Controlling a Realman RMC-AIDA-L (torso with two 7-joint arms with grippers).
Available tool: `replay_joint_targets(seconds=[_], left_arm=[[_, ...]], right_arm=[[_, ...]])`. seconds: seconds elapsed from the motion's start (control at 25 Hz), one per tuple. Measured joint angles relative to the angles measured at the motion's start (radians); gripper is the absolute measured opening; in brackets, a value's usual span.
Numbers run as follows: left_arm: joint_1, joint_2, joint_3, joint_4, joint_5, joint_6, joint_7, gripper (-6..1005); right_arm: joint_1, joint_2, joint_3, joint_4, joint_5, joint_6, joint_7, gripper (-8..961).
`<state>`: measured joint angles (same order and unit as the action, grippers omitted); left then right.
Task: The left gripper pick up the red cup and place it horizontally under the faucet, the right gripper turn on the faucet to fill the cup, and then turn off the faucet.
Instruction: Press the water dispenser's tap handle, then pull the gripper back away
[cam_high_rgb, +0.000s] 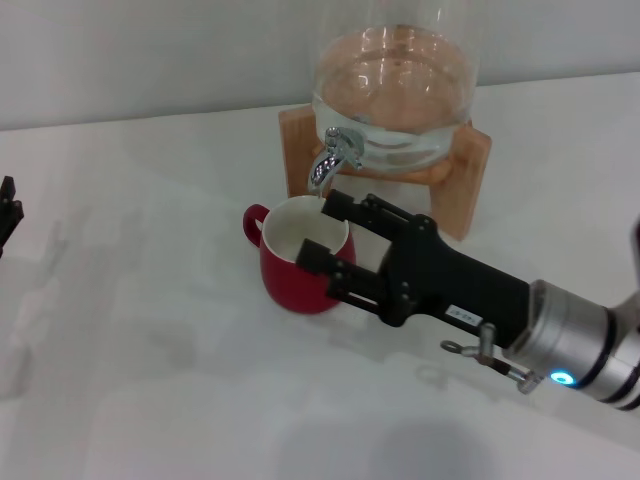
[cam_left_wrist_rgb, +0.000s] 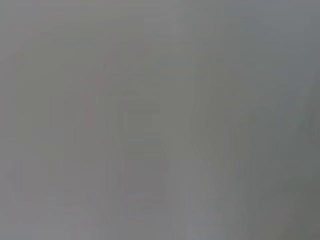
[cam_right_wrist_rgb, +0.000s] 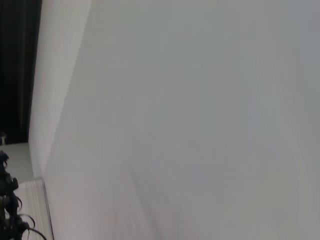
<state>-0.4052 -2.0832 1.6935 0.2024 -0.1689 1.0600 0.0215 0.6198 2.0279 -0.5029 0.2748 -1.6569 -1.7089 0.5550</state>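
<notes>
The red cup (cam_high_rgb: 290, 285) stands upright on the white table, its white inside showing and its loop handle toward the left. It sits just below the chrome faucet (cam_high_rgb: 335, 150), whose spout curves down over the cup's back rim. My right gripper (cam_high_rgb: 322, 230) reaches in from the right with its fingers apart; one fingertip is near the spout's end, the other over the cup's front rim. It holds nothing. Only a black bit of my left gripper (cam_high_rgb: 8, 212) shows at the far left edge, well away from the cup. The wrist views show neither cup nor faucet.
The faucet is on a clear glass dispenser (cam_high_rgb: 395, 80) with water in it, set on a wooden stand (cam_high_rgb: 466, 180) at the back of the table. The white table (cam_high_rgb: 150, 330) stretches left and in front of the cup.
</notes>
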Motion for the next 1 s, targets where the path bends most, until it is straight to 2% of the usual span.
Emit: replay_joint_targets(seconds=[0.32, 1.0], left_arm=[[-0.003, 0.0, 0.0, 0.001, 0.001, -0.001, 0.0, 883], [-0.003, 0.0, 0.0, 0.0, -0.001, 0.0, 0.0, 884]], right_arm=[[0.04, 0.0, 0.034, 0.021, 0.0, 0.102, 0.001, 721], [0.019, -0.003, 0.078, -0.001, 0.01, 0.14, 0.002, 721]])
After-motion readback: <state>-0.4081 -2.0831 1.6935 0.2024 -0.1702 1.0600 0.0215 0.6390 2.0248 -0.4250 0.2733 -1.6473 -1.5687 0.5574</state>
